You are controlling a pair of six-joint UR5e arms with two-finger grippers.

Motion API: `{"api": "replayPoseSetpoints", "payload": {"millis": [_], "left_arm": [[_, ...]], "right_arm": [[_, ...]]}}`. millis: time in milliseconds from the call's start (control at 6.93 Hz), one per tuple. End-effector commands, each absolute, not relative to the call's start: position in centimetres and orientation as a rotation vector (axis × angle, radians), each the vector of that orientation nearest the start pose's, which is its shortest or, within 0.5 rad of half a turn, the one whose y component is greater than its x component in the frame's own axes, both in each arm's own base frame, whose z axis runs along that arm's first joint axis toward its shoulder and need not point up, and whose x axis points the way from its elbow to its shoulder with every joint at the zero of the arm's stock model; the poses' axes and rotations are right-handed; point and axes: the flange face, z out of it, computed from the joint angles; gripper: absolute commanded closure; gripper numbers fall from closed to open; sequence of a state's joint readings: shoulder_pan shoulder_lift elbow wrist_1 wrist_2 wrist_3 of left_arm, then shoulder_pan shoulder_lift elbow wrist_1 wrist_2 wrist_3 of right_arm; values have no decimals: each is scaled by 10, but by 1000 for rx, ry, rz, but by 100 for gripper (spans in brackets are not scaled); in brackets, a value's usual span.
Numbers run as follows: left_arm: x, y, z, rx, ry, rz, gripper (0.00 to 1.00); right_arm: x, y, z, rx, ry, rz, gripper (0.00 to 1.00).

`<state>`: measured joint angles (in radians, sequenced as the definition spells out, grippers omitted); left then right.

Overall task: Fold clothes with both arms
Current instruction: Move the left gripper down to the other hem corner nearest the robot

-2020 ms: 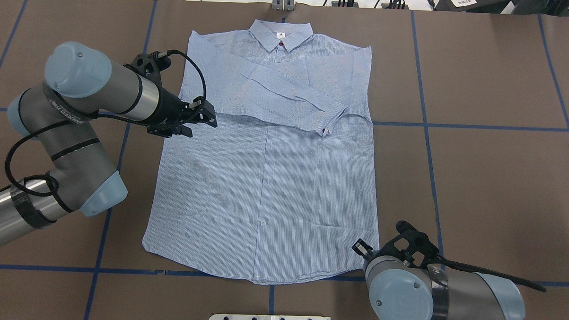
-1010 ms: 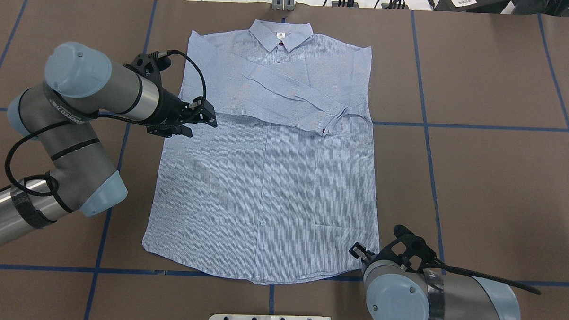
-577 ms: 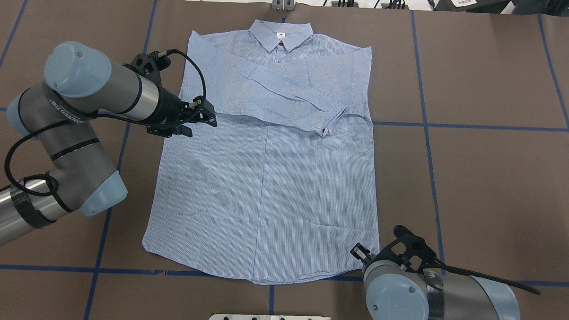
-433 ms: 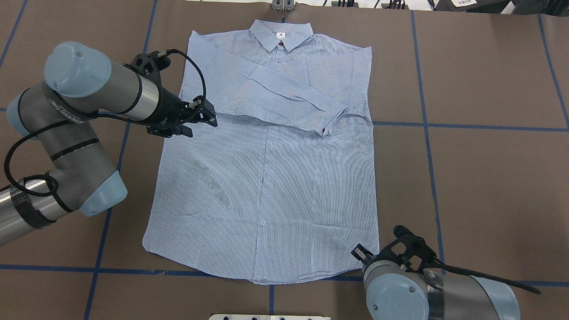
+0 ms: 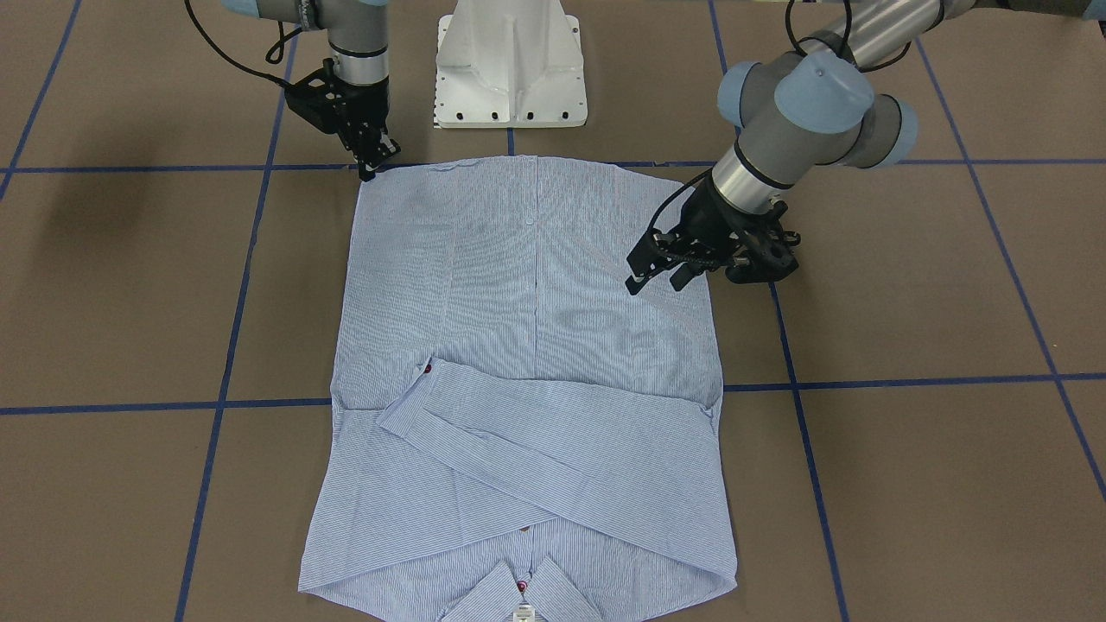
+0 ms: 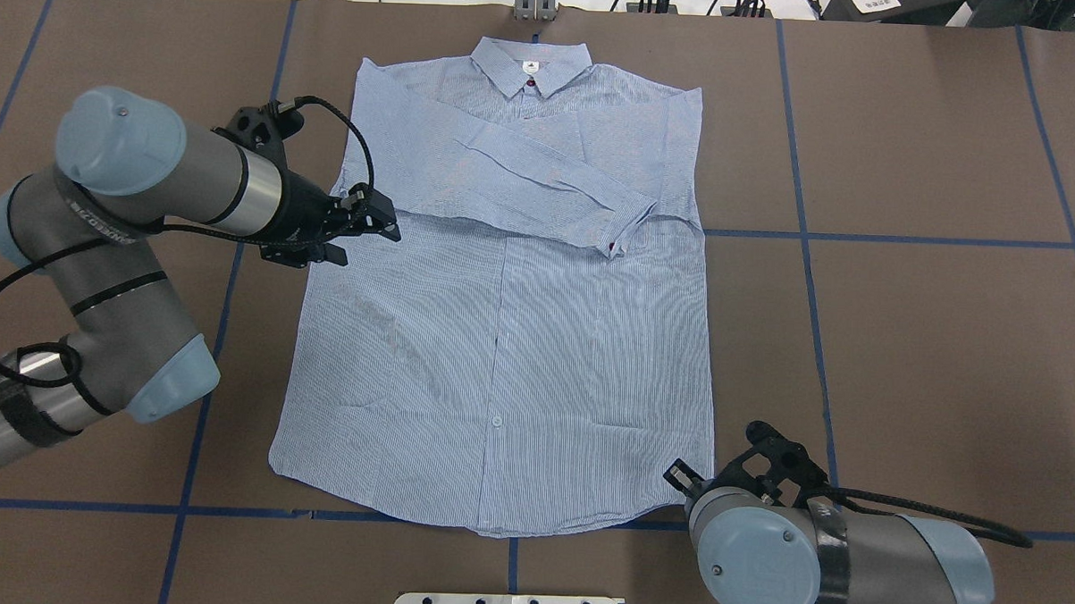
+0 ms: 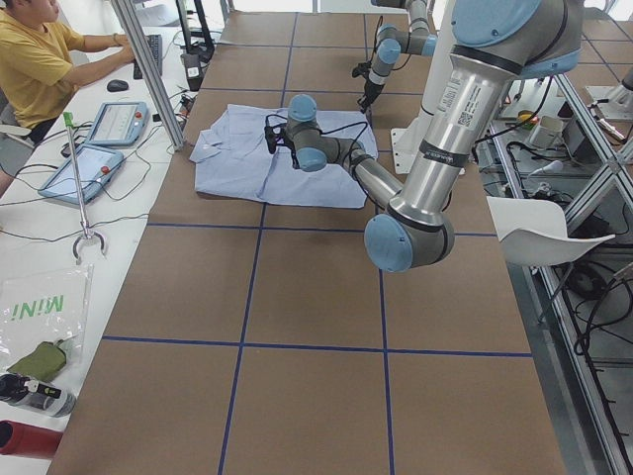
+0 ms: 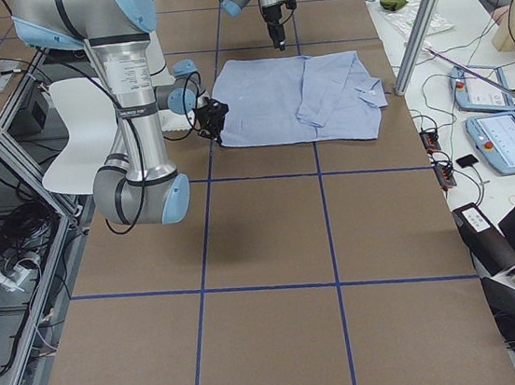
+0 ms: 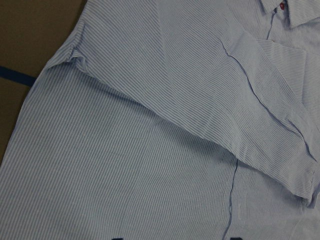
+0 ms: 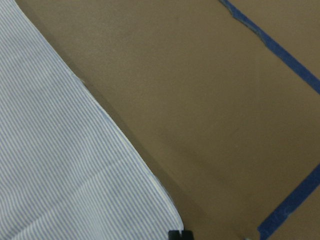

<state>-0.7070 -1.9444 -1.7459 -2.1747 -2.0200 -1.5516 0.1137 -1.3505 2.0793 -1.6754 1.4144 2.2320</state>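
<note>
Left pincer [image 5: 655, 278] spread over thin, finely striped shirt [image 5: 518, 285]; right pincer [image 5: 371, 162]: shut on the shirt's corner

Bright, even overhead light fills all 6 views. Soft shadows fall on the table [image 5: 907, 285] and the shirt [image 5: 484, 259]; both wrist views look slightly soft.

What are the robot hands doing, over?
Left gripper open over shirt edge. Right gripper at hem corner, pinching it. Shirt flat, sleeve folded across. Nothing blocking.
</note>
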Motion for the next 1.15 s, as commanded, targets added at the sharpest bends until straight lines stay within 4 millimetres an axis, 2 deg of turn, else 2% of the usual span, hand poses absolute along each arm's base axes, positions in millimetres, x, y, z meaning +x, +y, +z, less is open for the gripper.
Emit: {"api": "replayPoseSetpoints", "payload": {"millis": [0,144,289,433,721,1010], "left_arm": [[373,-381,342,62,1147,-340,0],[389,-353,362,45,1103,-371,0],[410,-325,372,15,1081,-392,1],[433,-293,382,-19,1049,-420,11],[445,-268,395,-31,1020,-419,21],[437,-264,412,-32,984,-423,23]], "right_arm": [[-490,-217,337,-35,-659,810,100],[-490,-217,338,-32,-656,805,100],[-490,-217,338,-31,-656,802,100],[-490,-217,338,-31,-656,800,100],[-490,-217,338,-31,-657,800,100],[-490,-216,338,-32,-657,799,100]]}}
